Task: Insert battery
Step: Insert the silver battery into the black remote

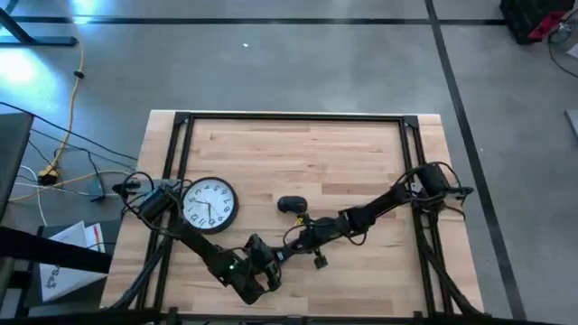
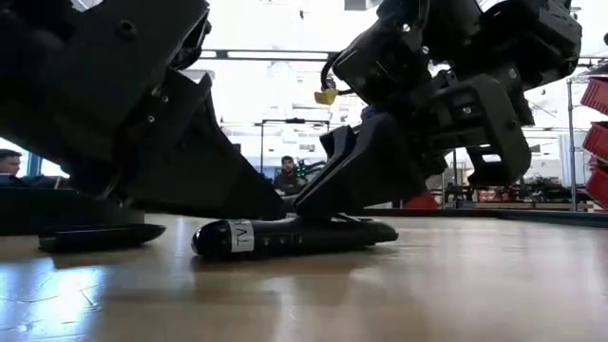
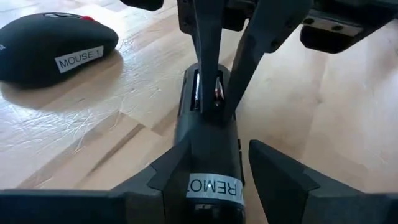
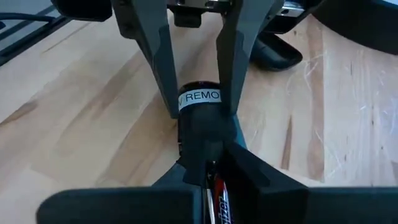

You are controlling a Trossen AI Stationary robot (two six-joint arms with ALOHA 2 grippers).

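A black remote (image 3: 208, 143) with a white label lies flat on the wooden table near its front edge, its battery compartment (image 3: 200, 93) open and facing up. My left gripper (image 3: 217, 149) is shut on the remote's labelled end. My right gripper (image 4: 210, 165) comes from the opposite end and is shut, its tips pressing on a battery (image 4: 219, 199), a dark cylinder with red print. It holds the battery down at the open compartment. In the high view the two grippers meet at the front centre, left (image 1: 271, 259) and right (image 1: 295, 244). My left gripper pinches the remote's two long sides at its labelled end (image 4: 186, 99) between its two fingers, which lie across the remote and slant down from the near left. The remote rests flat on the table. My right gripper presses on the battery (image 4: 217, 190) with its two closed fingertips, slanting down from the right. The battery's lower part sits in the remote's open compartment (image 3: 216, 93); how deep, the fingers hide.
A black mouse (image 1: 291, 206) labelled MOUSE 1 lies just beyond the remote. A round black-rimmed wall clock (image 1: 209, 203) lies face up at the left. A black frame (image 1: 298, 117) runs around the table. Bare wood lies at the far middle and right.
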